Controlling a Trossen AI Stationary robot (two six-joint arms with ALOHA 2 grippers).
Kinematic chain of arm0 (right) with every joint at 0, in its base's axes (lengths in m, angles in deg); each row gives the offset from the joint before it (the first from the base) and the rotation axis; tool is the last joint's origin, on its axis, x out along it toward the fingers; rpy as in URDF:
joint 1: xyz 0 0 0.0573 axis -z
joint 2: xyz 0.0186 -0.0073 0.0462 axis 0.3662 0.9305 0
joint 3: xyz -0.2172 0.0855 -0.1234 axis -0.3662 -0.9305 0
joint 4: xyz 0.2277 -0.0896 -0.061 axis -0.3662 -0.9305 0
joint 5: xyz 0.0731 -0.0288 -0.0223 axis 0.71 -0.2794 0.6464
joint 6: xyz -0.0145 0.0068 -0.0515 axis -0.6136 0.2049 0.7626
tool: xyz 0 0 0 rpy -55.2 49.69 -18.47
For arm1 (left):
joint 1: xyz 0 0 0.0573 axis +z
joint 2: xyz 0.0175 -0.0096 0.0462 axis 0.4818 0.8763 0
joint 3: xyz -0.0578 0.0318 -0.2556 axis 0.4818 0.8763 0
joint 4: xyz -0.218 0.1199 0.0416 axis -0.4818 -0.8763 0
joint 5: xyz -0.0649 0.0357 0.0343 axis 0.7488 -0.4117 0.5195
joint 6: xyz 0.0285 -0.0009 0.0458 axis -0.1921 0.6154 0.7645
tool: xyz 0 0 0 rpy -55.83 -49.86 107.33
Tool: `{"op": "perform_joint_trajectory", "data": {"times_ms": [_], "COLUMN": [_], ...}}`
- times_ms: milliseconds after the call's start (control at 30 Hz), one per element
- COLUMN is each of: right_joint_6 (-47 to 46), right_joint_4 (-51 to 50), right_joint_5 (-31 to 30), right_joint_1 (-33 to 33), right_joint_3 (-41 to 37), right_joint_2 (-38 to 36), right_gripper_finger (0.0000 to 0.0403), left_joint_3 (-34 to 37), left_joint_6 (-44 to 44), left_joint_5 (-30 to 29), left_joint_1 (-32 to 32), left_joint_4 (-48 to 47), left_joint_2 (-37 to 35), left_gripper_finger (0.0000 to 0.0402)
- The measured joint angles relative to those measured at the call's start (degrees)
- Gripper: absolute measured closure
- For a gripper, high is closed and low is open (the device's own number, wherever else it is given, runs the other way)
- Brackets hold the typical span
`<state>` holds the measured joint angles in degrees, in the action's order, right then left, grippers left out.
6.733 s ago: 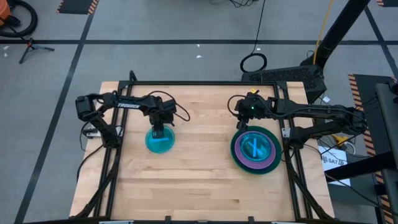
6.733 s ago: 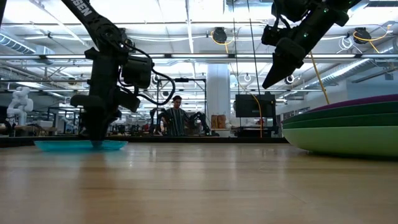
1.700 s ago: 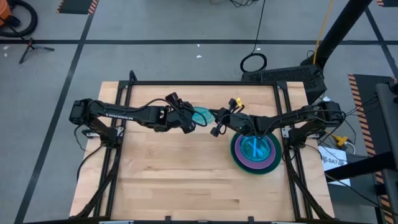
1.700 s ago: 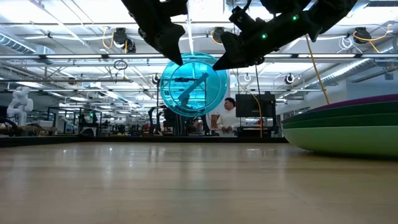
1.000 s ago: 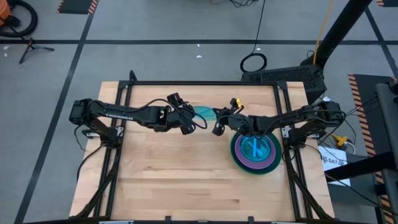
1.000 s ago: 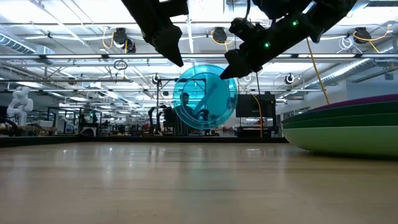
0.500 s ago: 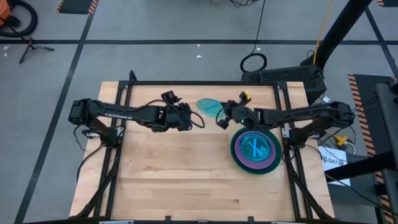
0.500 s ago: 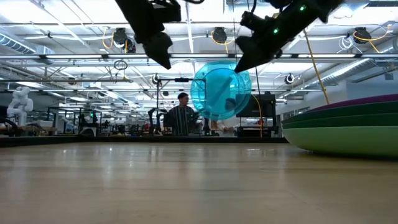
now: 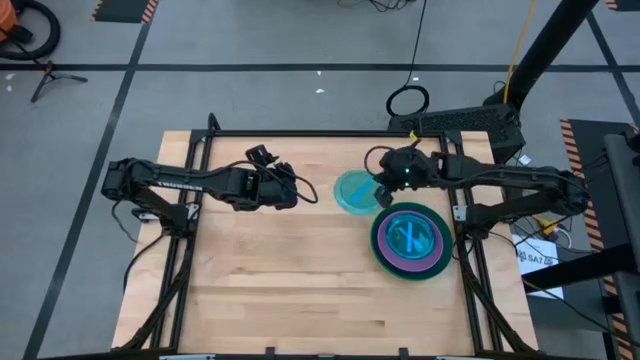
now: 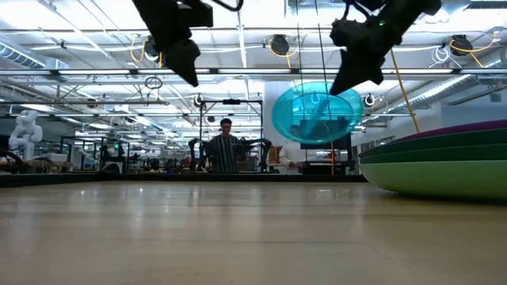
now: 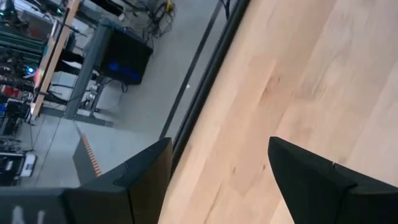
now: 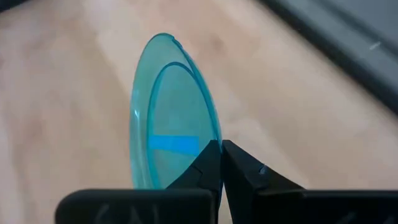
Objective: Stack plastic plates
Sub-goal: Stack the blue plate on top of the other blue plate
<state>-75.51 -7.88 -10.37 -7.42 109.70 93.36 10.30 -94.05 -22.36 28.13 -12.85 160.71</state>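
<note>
Cyan plate (image 9: 354, 191) pinched at rim by right gripper (image 9: 383, 190), off the table; stack (image 9: 411, 240) at 5 o'clock, close. Left gripper (image 9: 292, 194) apart, empty, farther off.

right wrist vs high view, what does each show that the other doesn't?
Only the right wrist view: the right tool's fingertips pinched on the rim of the cyan plate, with the plate edge-on to the camera.

Only the high view: the stack of plates beside that plate, and the left tool waiting empty over mid-table.

Both: the cyan plate in the right tool above the wooden table.
</note>
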Motion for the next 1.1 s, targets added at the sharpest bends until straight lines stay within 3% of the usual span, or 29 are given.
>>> {"op": "perform_joint_trajectory", "data": {"times_ms": [200, 300, 467, 667, 1100], "right_joint_6": [-1.04, -0.77, 0.47, 0.47, 1.64], "right_joint_4": [-12.48, -23.06, -36.86, -38.5, -40.12], "right_joint_5": [17.66, 21.87, 22.0, 22.05, 21.76], "right_joint_1": [6.41, 9.2, 10.4, 10.32, 10.33], "right_joint_3": [0.0, 0.0, 0.0, -0.02, -0.02], "right_joint_2": [-4.97, -7.16, -8.6, -8.58, -8.6], "right_gripper_finger": [0.0397, 0.0397, 0.0397, 0.0389, 0.0283], "left_joint_3": [0.71, 0.72, 0.72, 0.72, 0.72], "left_joint_6": [-1.24, -2.62, -3.56, -4.13, -5.99], "left_joint_5": [0.05, 0.05, 0.3, 0.58, 0.84], "left_joint_1": [-0.12, -0.19, -0.28, -0.28, -4.2], "left_joint_4": [-0.62, -1.98, -1.94, -1.59, -1.61], "left_joint_2": [-0.23, -0.22, -0.22, -0.22, -0.2], "left_gripper_finger": [0.013, 0.013, 0.013, 0.013, 0.013]}}
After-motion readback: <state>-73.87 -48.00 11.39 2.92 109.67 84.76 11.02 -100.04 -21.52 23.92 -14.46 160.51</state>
